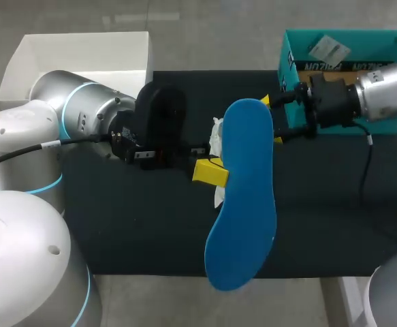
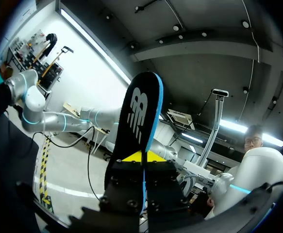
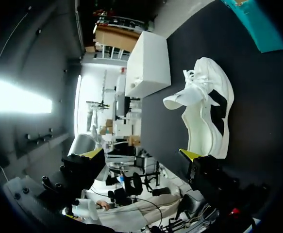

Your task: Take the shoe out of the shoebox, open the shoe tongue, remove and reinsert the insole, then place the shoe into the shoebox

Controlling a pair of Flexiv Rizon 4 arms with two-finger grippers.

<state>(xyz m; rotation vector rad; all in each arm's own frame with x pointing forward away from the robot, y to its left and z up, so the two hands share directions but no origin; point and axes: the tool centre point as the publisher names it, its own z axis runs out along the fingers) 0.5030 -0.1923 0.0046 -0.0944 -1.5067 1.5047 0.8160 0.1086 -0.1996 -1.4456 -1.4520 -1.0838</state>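
My left gripper [image 1: 210, 172] is shut on the insole [image 1: 242, 197] and holds it raised above the black mat, blue underside up in the head view. In the left wrist view the insole [image 2: 140, 116] stands out from the shut gripper [image 2: 142, 156], showing its black top face and blue edge. The white shoe [image 3: 207, 114] stands upright on the mat with its tongue pulled out; in the head view the insole mostly hides the shoe [image 1: 216, 136]. My right gripper [image 1: 274, 121] hangs open beside the insole's far end, and in the right wrist view the gripper [image 3: 142, 154] is empty, the shoe ahead of it.
The teal shoebox [image 1: 361, 37] stands at the back right, behind my right arm, and its corner [image 3: 250, 24] shows beyond the shoe. A white box [image 1: 82, 58] stands at the back left, also seen as a white box [image 3: 151, 63] beyond the shoe. The black mat [image 1: 150, 231] covers the table.
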